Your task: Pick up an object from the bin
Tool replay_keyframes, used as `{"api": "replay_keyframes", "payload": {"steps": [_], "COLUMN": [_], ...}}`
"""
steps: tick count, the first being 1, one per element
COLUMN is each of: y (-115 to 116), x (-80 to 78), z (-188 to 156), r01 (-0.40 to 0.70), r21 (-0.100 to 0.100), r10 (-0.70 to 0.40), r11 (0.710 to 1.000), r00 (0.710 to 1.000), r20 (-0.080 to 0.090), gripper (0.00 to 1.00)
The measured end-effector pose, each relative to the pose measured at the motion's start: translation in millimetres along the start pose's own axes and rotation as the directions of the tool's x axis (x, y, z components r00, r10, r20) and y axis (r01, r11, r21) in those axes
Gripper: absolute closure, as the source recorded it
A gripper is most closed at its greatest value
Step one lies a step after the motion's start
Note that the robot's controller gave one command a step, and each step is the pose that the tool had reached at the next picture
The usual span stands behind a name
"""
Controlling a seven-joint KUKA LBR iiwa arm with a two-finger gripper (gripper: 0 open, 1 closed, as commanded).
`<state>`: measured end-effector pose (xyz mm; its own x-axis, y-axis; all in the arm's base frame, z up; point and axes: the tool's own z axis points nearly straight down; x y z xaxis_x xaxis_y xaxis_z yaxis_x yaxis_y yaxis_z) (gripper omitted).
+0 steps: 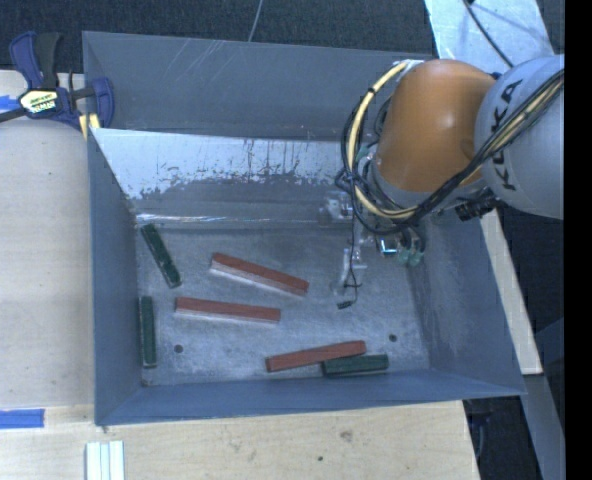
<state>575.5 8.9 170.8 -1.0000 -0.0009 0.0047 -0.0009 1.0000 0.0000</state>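
Observation:
My gripper (348, 290) hangs over the bin floor right of centre, its thin fingers pointing down with nothing seen between them. Just left of it lies a reddish-brown flat bar (259, 274), slanted. A second reddish-brown bar (227, 312) lies below that one. Nearer the front wall rests a third reddish-brown bar (315, 356), with a dark green bar (355, 365) touching its right end.
Two more dark green bars lie on the left: one slanted (161, 255) near the back left, one upright (147, 331) along the left wall. The arm with its orange cover fills the bin's upper right.

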Motion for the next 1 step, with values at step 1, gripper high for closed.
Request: {"api": "replay_keyframes", "payload": {"steps": [1], "y": [1.4], "x": [-1.4], "z": [-1.6], "r01": [-0.002], "r21": [0.0], "r10": [0.002], "r11": [1.0], "r00": [1.0], "r20": [0.012], "gripper": [0.0]}}
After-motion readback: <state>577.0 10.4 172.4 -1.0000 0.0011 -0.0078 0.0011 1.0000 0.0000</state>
